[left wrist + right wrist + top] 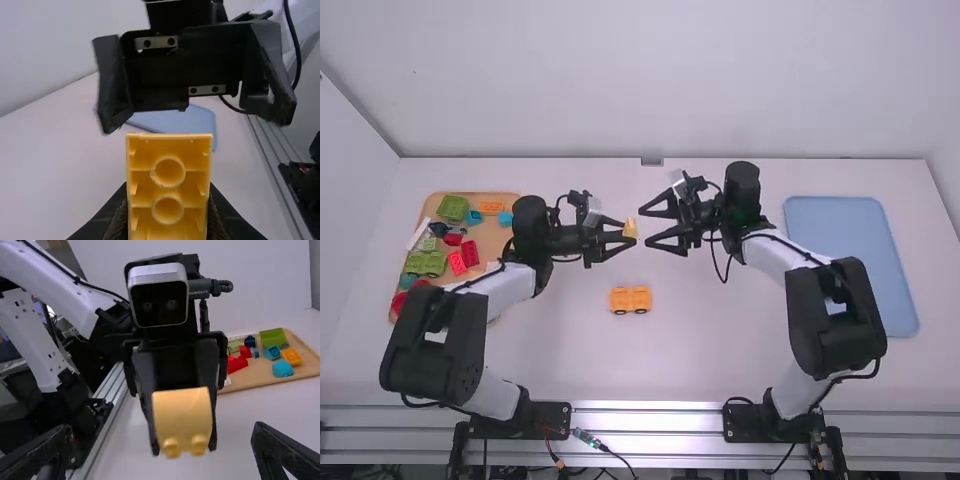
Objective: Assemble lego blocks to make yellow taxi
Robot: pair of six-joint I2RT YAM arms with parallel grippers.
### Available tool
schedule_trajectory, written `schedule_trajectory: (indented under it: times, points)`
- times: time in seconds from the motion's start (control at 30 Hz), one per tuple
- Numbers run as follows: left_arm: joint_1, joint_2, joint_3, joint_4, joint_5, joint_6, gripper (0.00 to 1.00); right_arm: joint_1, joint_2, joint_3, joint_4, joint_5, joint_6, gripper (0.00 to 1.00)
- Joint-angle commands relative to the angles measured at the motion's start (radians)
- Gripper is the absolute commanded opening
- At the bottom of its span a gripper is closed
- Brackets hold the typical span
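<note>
Hollow yellow block (168, 189), round studs (198, 444), pinched in left gripper (628, 232), right gripper (645, 227) spread

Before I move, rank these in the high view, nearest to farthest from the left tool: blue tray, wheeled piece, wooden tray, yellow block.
From the left tool:
1. Yellow block, between its fingertips
2. Wheeled piece, on the table toward the camera
3. Wooden tray, far left
4. Blue tray, far right

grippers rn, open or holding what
Left gripper: closed on the yellow block.
Right gripper: open, holding nothing.
</note>
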Motion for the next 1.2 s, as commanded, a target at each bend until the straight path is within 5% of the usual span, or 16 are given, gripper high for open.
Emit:
schedule_trajectory:
  times: [0.0, 0.33, 0.97, 1.17]
  points:
    - [-0.023, 0.004, -0.006, 0.007, -0.002, -0.023, 0.02, 0.019, 0.011, 0.019, -0.006, 0.041, 0.023, 0.94]
    - [-0.023, 0.004, -0.006, 0.065, -0.003, -0.083, 0.02, 0.027, 0.011, 0.019, -0.006, 0.047, 0.018, 0.83]
    - [-0.032, 0.004, -0.006, 0.085, -0.005, -0.085, 0.02, 0.028, 0.011, 0.019, -0.005, 0.042, 0.0, 0.42]
    - [-0.037, 0.004, -0.006, 0.082, -0.005, -0.085, 0.02, 0.04, 0.011, 0.019, -0.005, 0.031, -0.025, 0.45]
